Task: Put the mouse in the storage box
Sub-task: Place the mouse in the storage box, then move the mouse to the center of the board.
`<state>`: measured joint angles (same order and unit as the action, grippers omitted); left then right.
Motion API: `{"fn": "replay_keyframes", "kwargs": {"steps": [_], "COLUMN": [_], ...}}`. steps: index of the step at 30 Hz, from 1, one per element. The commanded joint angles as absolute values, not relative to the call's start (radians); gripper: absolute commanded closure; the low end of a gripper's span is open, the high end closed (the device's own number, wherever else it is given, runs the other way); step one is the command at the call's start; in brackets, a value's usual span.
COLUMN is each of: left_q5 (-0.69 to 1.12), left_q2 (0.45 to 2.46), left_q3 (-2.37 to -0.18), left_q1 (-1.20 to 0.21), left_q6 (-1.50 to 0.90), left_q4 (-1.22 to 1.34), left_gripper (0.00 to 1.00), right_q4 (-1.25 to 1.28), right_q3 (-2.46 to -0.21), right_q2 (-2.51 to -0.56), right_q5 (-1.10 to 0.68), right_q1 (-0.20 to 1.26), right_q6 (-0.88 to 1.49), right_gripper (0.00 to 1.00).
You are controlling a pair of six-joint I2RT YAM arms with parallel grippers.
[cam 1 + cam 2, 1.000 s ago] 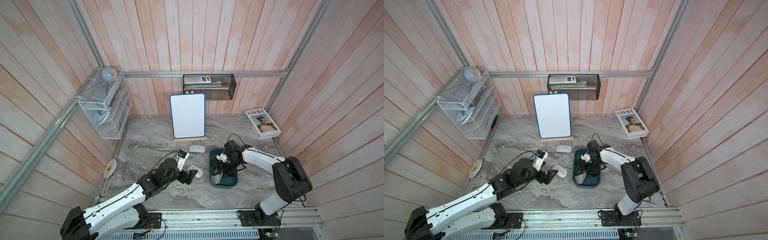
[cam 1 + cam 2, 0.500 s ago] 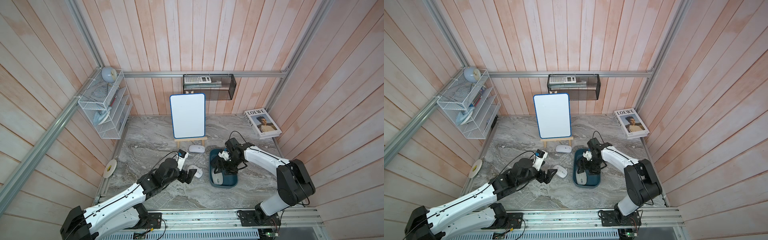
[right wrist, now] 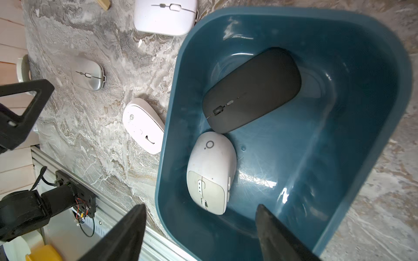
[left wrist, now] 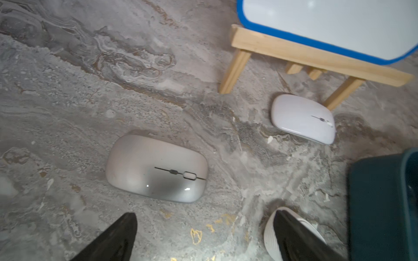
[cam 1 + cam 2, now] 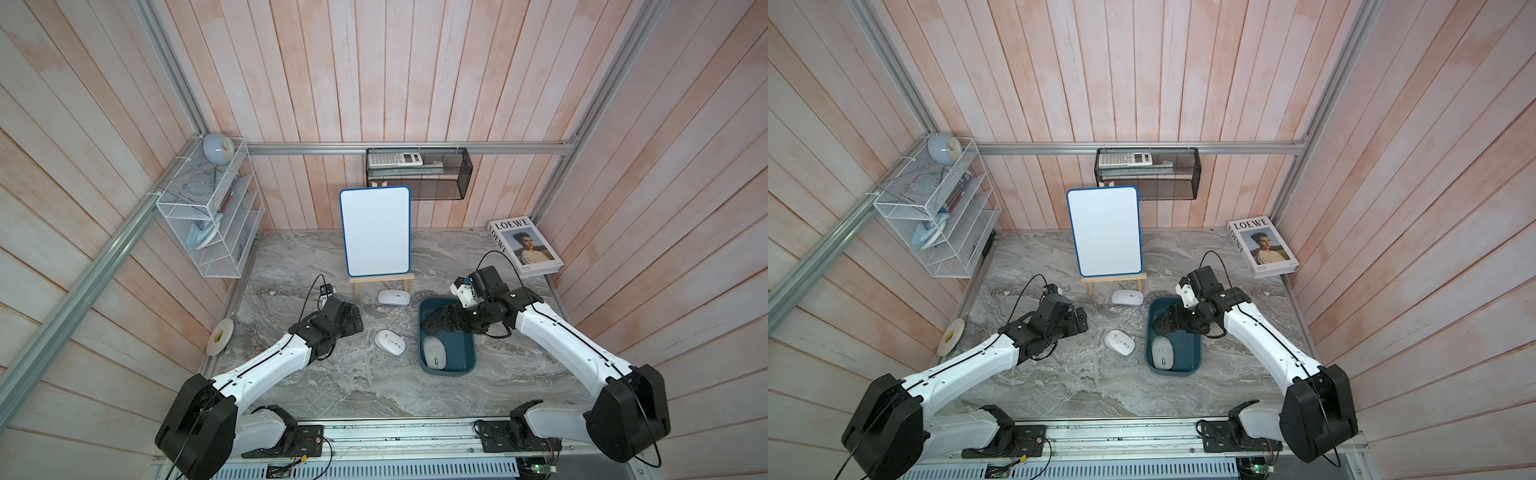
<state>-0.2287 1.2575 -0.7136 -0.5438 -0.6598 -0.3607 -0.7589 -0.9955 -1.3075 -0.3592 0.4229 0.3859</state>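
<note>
white mouse (image 5: 433,352) sits in the storage box (image 5: 459,349), near end, long axis along the box, buttons pointing at that near wall; right gripper (image 3: 200,206) and left gripper (image 4: 204,213) both wide open, empty; book (image 5: 525,245) says LOEWE

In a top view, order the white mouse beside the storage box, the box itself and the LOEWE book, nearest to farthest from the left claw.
1. the white mouse, on the table near the left claw.
2. the storage box, just beyond that mouse.
3. the LOEWE book, far right corner.
</note>
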Motion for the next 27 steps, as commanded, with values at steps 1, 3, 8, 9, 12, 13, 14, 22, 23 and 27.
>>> {"fn": "replay_keyframes", "kwargs": {"steps": [1, 3, 8, 9, 12, 13, 14, 22, 23, 27], "left_q5": [-0.147, -0.205, -0.230, -0.228, -0.106, -0.093, -0.073, 0.163, 0.183, 0.230], "left_q2": [1.282, 1.316, 1.419, 1.436, 1.498, 1.512, 1.528, 1.678, 1.697, 1.771], "left_q3": [-0.801, -0.860, -0.947, -0.965, -1.010, -1.010, -1.011, -1.130, -1.133, -1.138], "left_q1": [-0.513, -0.511, -0.509, -0.506, -0.464, -0.441, -0.411, -0.311, -0.310, -0.306], "left_q6": [-0.500, -0.361, -0.060, -0.014, 0.113, 0.143, 0.153, 0.238, 0.246, 0.266], "left_q4": [-0.395, -0.456, -0.548, -0.572, -0.649, -0.637, -0.616, -0.676, -0.691, -0.755], "left_gripper": [0.00, 0.00, 0.00, 0.00, 0.00, 0.00, 0.00, 0.00, 0.00, 0.00], "right_q4": [-0.755, -0.752, -0.739, -0.736, -0.726, -0.716, -0.708, -0.696, -0.701, -0.716], "right_q3": [-0.981, -0.979, -0.980, -0.980, -0.973, -0.963, -0.955, -0.917, -0.920, -0.926], "right_q2": [-1.289, -1.281, -1.278, -1.278, -1.278, -1.273, -1.271, -1.258, -1.256, -1.238], "right_q5": [-0.348, -0.355, -0.364, -0.371, -0.406, -0.424, -0.435, -0.449, -0.451, -0.445], "right_q1": [0.417, 0.416, 0.414, 0.414, 0.412, 0.411, 0.412, 0.409, 0.407, 0.405], "right_q6": [0.406, 0.411, 0.418, 0.417, 0.427, 0.433, 0.438, 0.449, 0.447, 0.445], "right_gripper": [0.20, 0.20, 0.20, 0.20, 0.21, 0.21, 0.21, 0.21, 0.21, 0.21]}}
